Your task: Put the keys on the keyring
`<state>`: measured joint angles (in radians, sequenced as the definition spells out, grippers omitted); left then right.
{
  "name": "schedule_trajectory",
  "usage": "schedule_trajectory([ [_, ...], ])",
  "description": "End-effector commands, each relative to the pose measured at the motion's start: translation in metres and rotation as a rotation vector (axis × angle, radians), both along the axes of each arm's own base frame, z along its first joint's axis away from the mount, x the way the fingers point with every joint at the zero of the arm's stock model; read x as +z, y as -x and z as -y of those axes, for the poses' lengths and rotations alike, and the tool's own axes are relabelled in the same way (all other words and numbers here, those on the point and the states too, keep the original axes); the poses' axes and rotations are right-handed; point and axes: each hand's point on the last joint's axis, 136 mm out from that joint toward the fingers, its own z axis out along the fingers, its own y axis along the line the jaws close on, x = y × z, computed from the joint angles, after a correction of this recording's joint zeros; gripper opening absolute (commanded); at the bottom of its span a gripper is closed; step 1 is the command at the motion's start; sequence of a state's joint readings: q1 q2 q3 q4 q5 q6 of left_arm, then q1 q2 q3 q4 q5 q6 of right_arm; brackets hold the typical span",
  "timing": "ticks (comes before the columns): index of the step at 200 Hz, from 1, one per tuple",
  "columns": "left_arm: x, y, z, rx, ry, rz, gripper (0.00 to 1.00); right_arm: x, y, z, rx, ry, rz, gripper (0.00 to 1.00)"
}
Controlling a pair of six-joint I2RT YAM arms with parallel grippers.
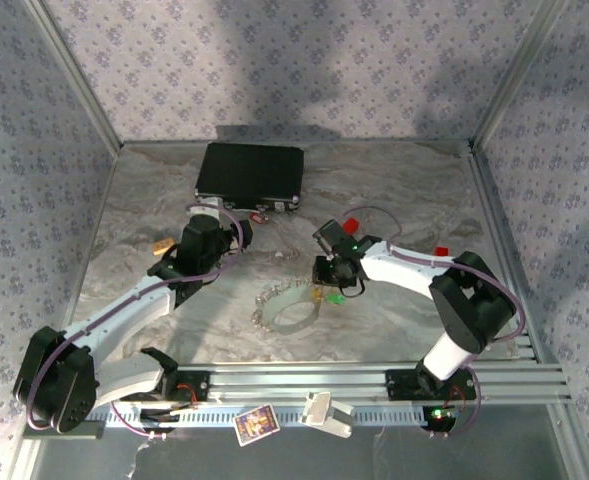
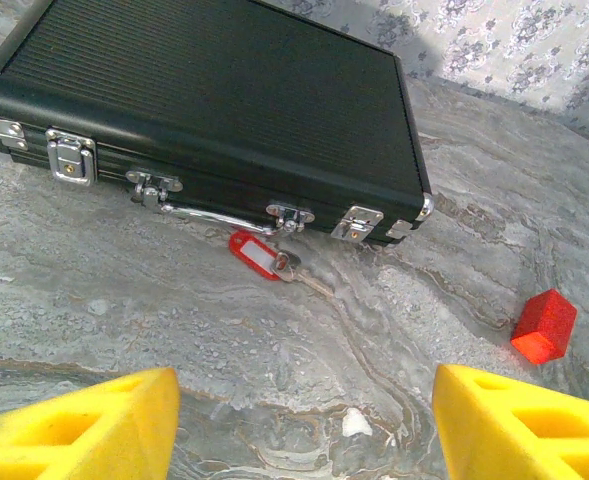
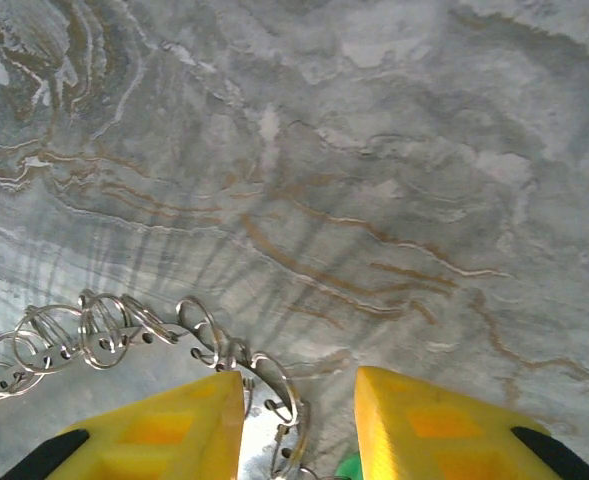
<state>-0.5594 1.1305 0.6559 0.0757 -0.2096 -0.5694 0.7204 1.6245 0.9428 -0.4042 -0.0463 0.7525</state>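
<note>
Left gripper (image 2: 304, 400) is wide open and empty. The red key (image 2: 257, 255) is at its 11 o'clock, tucked right against the black case (image 2: 204, 110), so it's easy to clip the case instead. Right gripper (image 3: 299, 385) straddles the keyring (image 3: 104, 335) chain, with the green key (image 3: 349, 466) peeking in at 6 o'clock. Can't tell if it's pinched. I reckon it could snag a link and drag the whole ring.

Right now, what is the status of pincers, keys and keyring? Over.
Left pincer open, facing red key by black case. Right pincer at keyring chain, green key between fingers, grip unclear. Red key not yet threaded.
</note>
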Motion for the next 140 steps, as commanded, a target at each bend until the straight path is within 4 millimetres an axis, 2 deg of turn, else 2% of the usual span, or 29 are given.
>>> schedule_trajectory([
  [1, 0.012, -0.001, 0.001, 0.010, 0.022, 0.039, 0.67, -0.002, 0.008, 0.003, -0.020, 0.038, -0.040, 0.35],
  [48, 0.009, -0.002, 0.001, 0.008, 0.018, 0.033, 0.67, -0.007, 0.020, 0.010, -0.041, 0.088, -0.064, 0.37],
  [85, 0.010, 0.000, 0.000, 0.009, 0.014, 0.032, 0.67, -0.010, 0.027, 0.006, -0.027, 0.090, -0.082, 0.34],
  [140, 0.011, 0.000, -0.001, 0.014, 0.017, 0.034, 0.67, -0.011, 0.021, 0.005, -0.031, 0.093, -0.068, 0.28],
])
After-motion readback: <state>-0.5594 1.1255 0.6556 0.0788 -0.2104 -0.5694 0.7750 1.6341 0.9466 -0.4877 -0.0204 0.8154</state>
